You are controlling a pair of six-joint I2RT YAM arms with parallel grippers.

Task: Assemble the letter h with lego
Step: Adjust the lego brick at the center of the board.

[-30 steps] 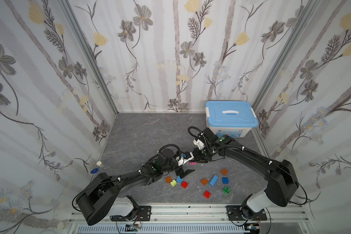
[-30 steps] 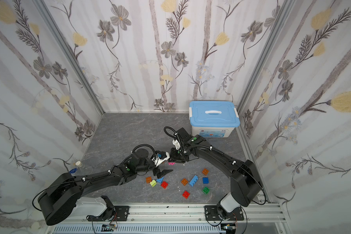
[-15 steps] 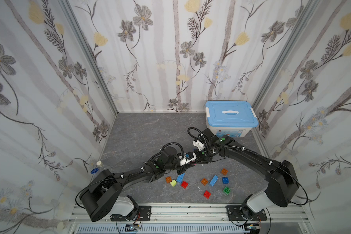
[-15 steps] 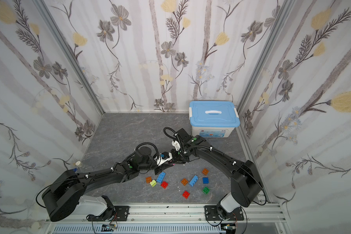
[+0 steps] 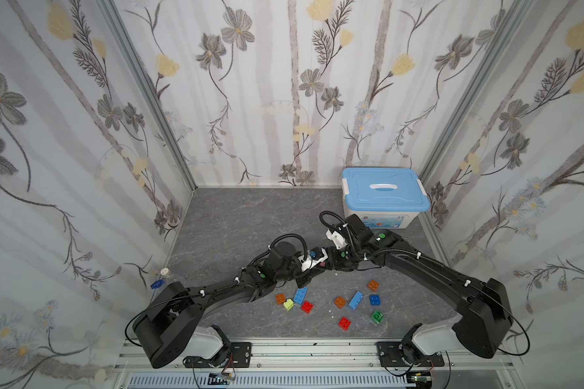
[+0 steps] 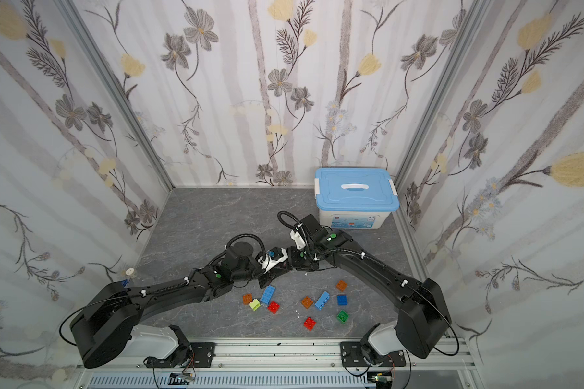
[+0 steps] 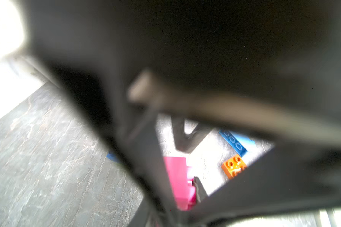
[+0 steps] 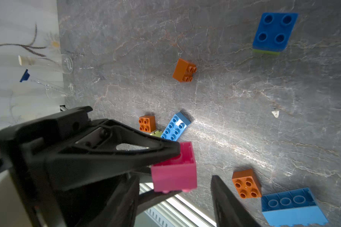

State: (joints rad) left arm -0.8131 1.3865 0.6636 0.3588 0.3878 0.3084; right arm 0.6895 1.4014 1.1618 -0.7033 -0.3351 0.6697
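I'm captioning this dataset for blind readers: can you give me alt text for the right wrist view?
The left gripper is clamped on a pink brick above a grey marbled tabletop, with a right-gripper finger standing clear beside it. Orange bricks, a light-blue brick and a blue brick lie scattered on the tabletop.

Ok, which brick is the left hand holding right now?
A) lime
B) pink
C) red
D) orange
B: the right wrist view shows the left hand clamped on the pink brick.
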